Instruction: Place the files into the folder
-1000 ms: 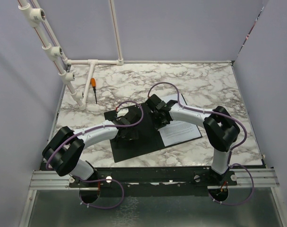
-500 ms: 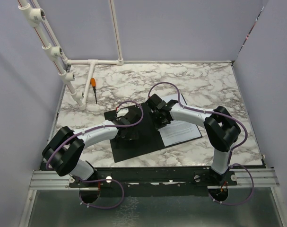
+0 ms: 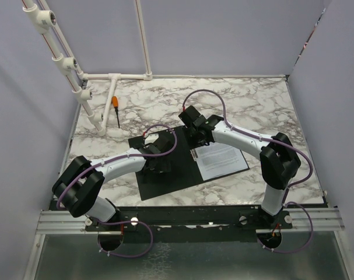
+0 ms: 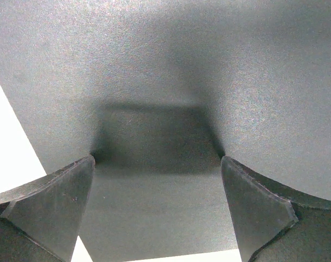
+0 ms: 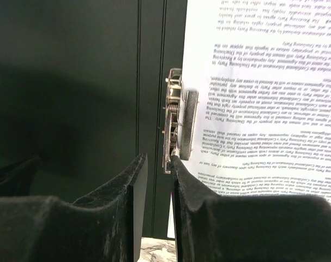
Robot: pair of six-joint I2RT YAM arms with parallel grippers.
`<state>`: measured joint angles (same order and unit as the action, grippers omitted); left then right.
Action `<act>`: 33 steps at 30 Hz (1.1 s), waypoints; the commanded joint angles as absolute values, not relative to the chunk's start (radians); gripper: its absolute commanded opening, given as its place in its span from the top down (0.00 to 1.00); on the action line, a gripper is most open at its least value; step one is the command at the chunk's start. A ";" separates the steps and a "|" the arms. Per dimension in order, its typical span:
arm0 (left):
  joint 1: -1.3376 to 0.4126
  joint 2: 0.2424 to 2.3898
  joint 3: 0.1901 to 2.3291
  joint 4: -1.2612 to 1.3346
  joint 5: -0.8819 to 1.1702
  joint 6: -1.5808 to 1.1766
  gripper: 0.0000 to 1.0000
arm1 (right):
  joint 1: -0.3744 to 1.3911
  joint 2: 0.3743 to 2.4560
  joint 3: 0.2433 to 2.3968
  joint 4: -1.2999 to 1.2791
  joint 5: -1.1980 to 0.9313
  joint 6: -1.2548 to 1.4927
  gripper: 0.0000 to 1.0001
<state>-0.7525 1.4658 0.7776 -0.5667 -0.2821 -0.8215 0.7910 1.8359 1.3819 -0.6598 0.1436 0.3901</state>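
The folder (image 3: 165, 175) lies open on the marble table, black inside up. The files (image 3: 222, 160), white sheets with dense black text, lie on its right half. In the right wrist view the metal spine clip (image 5: 176, 125) sits along the left edge of the files (image 5: 263, 82), next to the black folder (image 5: 72, 82). My right gripper (image 3: 194, 123) (image 5: 158, 161) is near the far end of the spine. Its jaws are almost closed on nothing, and they hang above the folder, not touching the clip. My left gripper (image 3: 159, 158) (image 4: 157, 174) is open wide, low over the folder's left flap (image 4: 181, 65).
An orange-handled screwdriver (image 3: 115, 106) lies at the far left of the table. A white pipe frame (image 3: 115, 77) stands along the far-left corner. Grey walls close in the left, back and right sides.
My right gripper has moved away from me along the spine, uncovering the clip and more of the files. The left arm has not moved.
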 commanded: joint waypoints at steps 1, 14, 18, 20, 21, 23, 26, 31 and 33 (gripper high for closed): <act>-0.749 1.470 0.775 -0.536 -0.214 -0.824 0.01 | 0.795 1.817 1.430 -0.686 0.214 0.393 0.72; -0.747 1.373 0.881 -0.638 -0.317 -0.762 0.01 | 0.790 1.940 1.480 -0.666 0.179 0.388 0.71; -0.745 1.332 0.916 -0.680 -0.364 -0.747 0.01 | 0.790 1.964 1.479 -0.655 0.177 0.391 0.71; -0.745 1.313 0.928 -0.695 -0.383 -0.736 0.01 | 0.788 1.974 1.477 -0.653 0.178 0.393 0.71; -0.745 1.304 0.933 -0.701 -0.391 -0.729 0.01 | 0.788 1.979 1.475 -0.652 0.179 0.393 0.71; -0.745 1.287 0.942 -0.709 -0.410 -0.721 0.01 | 0.787 1.987 1.469 -0.646 0.179 0.394 0.71; -0.744 1.252 0.946 -0.714 -0.436 -0.716 0.01 | 0.785 1.998 1.464 -0.641 0.175 0.395 0.71; -0.743 1.211 0.950 -0.722 -0.462 -0.720 0.01 | 0.782 2.013 1.456 -0.631 0.173 0.397 0.72; -0.743 1.196 0.948 -0.725 -0.469 -0.725 0.01 | 0.781 2.020 1.456 -0.630 0.172 0.398 0.72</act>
<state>-0.7475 1.2381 0.9218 -0.6949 -0.4107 -0.7326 0.7898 1.9926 1.4555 -0.6483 0.1764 0.3916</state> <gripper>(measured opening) 0.990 0.282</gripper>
